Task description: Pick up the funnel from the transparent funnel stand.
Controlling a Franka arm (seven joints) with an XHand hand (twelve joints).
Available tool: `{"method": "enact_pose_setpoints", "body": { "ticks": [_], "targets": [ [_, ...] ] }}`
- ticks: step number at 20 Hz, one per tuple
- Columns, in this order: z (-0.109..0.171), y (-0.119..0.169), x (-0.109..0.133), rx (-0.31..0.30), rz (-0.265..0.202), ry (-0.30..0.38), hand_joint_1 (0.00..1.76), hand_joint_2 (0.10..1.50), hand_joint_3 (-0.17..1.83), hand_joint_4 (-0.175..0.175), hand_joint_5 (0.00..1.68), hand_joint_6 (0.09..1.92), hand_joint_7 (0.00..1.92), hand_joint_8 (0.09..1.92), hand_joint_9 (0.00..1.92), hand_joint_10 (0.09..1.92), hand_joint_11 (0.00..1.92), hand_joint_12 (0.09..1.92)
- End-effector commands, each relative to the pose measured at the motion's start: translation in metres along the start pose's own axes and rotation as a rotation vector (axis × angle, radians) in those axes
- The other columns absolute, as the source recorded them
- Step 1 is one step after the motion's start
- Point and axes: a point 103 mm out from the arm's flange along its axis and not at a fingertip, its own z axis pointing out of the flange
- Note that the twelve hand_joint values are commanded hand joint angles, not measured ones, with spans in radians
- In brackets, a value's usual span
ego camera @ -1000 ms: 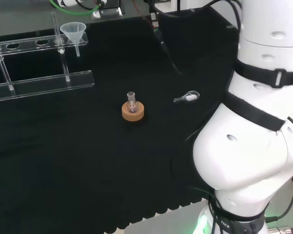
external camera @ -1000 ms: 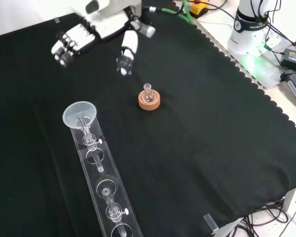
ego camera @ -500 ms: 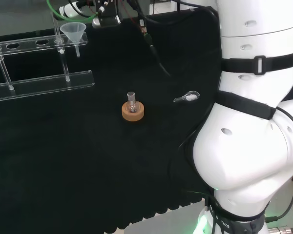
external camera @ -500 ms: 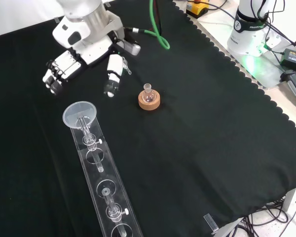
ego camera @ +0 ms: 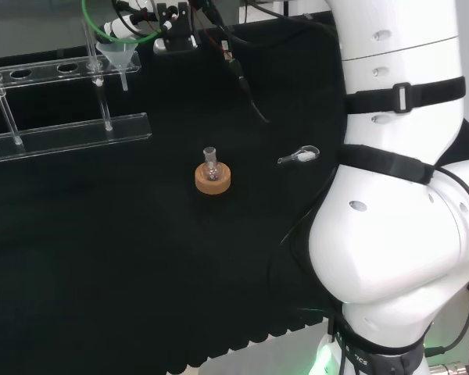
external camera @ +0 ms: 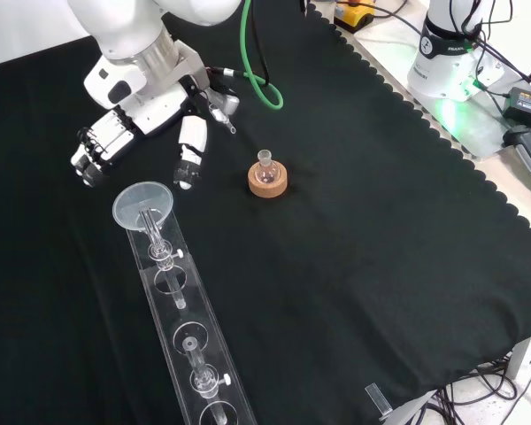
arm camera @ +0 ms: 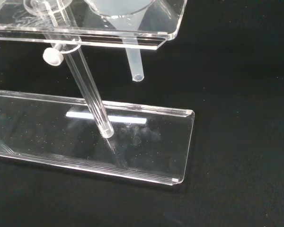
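A clear funnel (external camera: 142,205) sits in the end hole of the transparent funnel stand (external camera: 191,343); in the head view the funnel (ego camera: 119,52) hangs at the stand's (ego camera: 66,133) right end. The hand (external camera: 140,99) hovers just beyond the funnel in the front view. Its fingers (external camera: 96,152) reach to one side of the rim and its thumb (external camera: 191,158) to the other, spread apart and touching nothing. The hand is open and holds nothing. In the wrist view the funnel's stem (arm camera: 134,63) pokes down through the top plate above the stand's base plate (arm camera: 151,146).
A small glass flask on a cork ring (external camera: 268,180) stands to the right of the hand in the front view, mid-cloth in the head view (ego camera: 213,177). A small clear glass piece (ego camera: 299,155) lies near the arm's white links (ego camera: 399,195). A green cable (external camera: 258,66) loops behind the hand.
In the front view the hand has come down and to the left, closing in on the funnel. In the head view the arm's upper link has swung left. Funnel and stand have not moved.
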Motion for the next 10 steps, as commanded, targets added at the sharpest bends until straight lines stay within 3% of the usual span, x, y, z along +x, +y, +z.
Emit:
{"method": "enact_pose_setpoints", "body": {
  "ticks": [1, 10],
  "targets": [
    [0.012, 0.012, 0.008, 0.032, 0.015, -0.025, 0.16, 0.88, 0.00, 0.067, 0.00, 0.09, 0.00, 0.09, 0.00, 0.09, 0.00, 0.38],
    [0.022, 0.016, 0.023, 0.061, 0.006, -0.052, 0.16, 0.88, 0.00, 0.068, 0.00, 0.09, 0.00, 0.09, 0.00, 0.09, 0.00, 0.38]
  ]
}}
